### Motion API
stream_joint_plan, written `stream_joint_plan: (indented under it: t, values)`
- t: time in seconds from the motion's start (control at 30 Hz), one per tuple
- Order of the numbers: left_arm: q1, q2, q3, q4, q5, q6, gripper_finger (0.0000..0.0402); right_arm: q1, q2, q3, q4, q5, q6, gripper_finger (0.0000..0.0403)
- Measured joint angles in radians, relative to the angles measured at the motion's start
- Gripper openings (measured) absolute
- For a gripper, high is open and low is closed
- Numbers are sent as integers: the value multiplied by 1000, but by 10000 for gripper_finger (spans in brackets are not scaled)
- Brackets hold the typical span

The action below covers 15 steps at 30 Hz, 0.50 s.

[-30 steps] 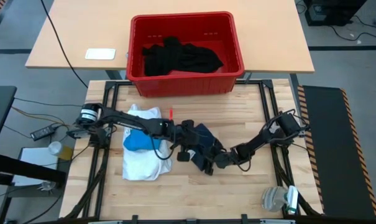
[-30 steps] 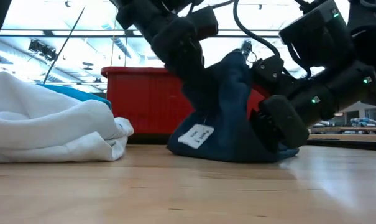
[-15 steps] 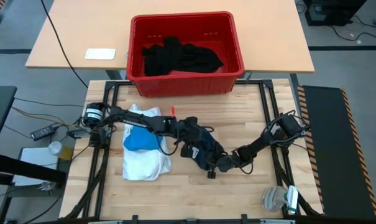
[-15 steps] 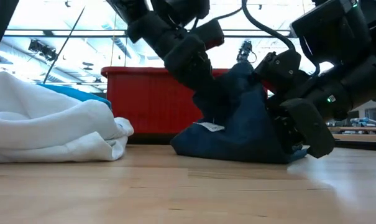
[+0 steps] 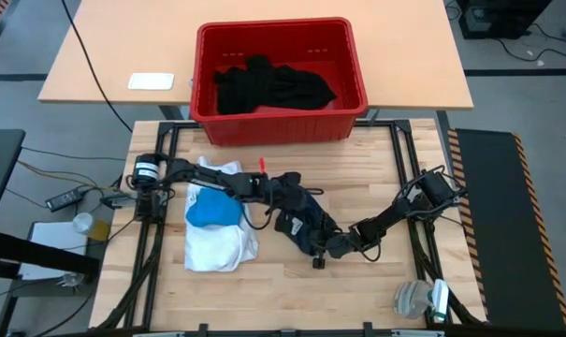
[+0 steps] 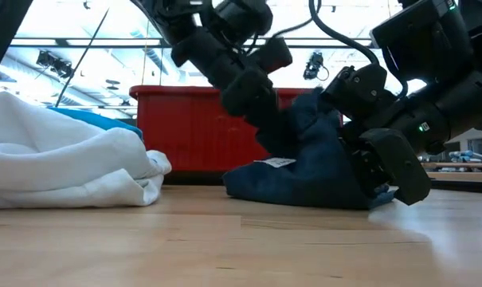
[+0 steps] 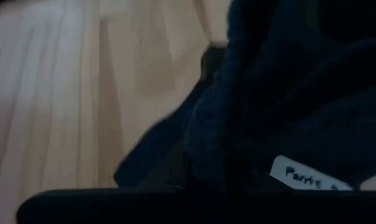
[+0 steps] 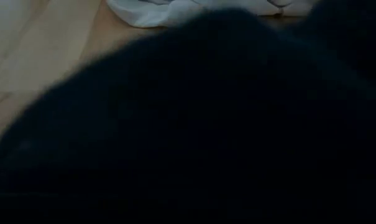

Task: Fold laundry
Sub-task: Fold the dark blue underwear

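table [image 5: 376, 281] | dark garment [image 5: 311, 220] now lower, flatter | both hands pinching it, shifted right

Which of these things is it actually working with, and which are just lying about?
Part of the job: dark blue garment, white shirt, bright blue piece, black clothes in the red crate.

Lying about: white card, cable.

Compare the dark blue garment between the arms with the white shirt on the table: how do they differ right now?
The dark blue garment is bunched into a raised heap, with both arms on it; the white shirt lies low, with no hand on it. The blue garment shows a white label; the shirt carries a small bright blue piece on top. Both are soft cloth on the wooden table.
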Motion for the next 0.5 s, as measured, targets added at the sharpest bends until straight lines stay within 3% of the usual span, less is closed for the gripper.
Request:
stream_joint_plan:
  t: [0.17, 0.5]
  values:
    - [-8, 18, 0, 1, -10, -3, 68, 0, 0, 0, -6, 0, 11, 146]
    - [-15, -33, 1, -73, -47, -6, 253, 0, -1, 0, -6, 1, 21, 146]
